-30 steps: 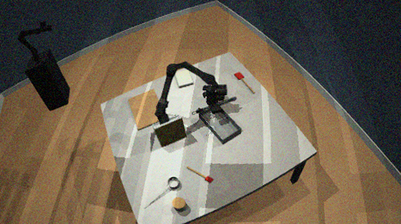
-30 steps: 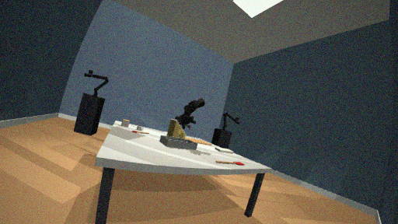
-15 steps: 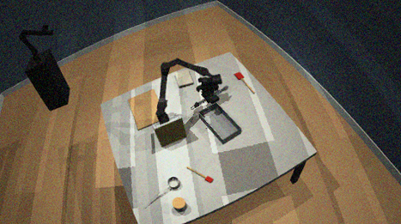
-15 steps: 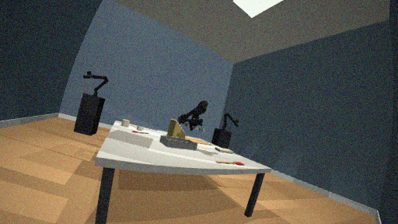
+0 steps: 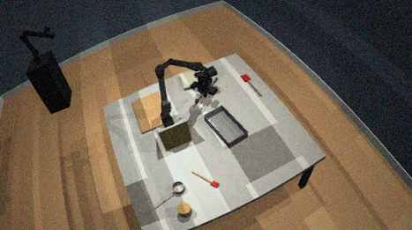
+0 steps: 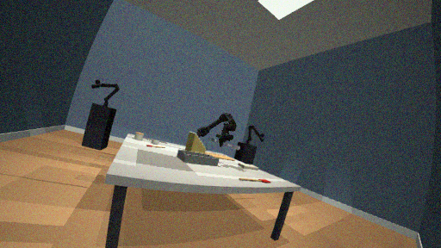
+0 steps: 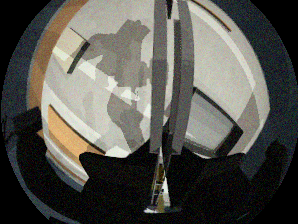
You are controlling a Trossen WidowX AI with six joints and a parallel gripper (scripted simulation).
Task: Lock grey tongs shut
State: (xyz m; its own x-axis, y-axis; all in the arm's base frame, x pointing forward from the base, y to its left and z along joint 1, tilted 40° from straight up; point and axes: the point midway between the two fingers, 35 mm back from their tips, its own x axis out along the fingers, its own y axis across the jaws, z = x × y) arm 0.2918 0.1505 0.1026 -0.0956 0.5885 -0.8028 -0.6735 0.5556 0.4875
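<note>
My gripper (image 5: 206, 90) (image 6: 222, 141) (image 7: 160, 135) is shut on the grey tongs (image 6: 235, 147) (image 7: 158, 100) and holds them above the table. In the wrist view the two tong arms run nearly parallel up from the fingers, with a narrow gap between them. In the exterior view the tongs look near level; which end is higher, and whether the lock is set, I cannot tell. The roasting tin (image 5: 239, 140) (image 6: 198, 158) (image 7: 231, 142) stands on the table off to one side below. The wooden board (image 5: 147, 111) (image 6: 220, 156) (image 7: 72, 135) lies bare near the arm's base.
An olive upright panel (image 5: 175, 136) (image 6: 195, 143) stands beside the arm's base. A cream block (image 5: 186, 81) (image 6: 248, 166) (image 7: 69, 50) lies beyond the board. Two red-headed tools (image 5: 246, 78) (image 5: 214, 184), a small sieve (image 5: 178, 188) and a round wooden-topped item (image 5: 184, 209) lie farther out.
</note>
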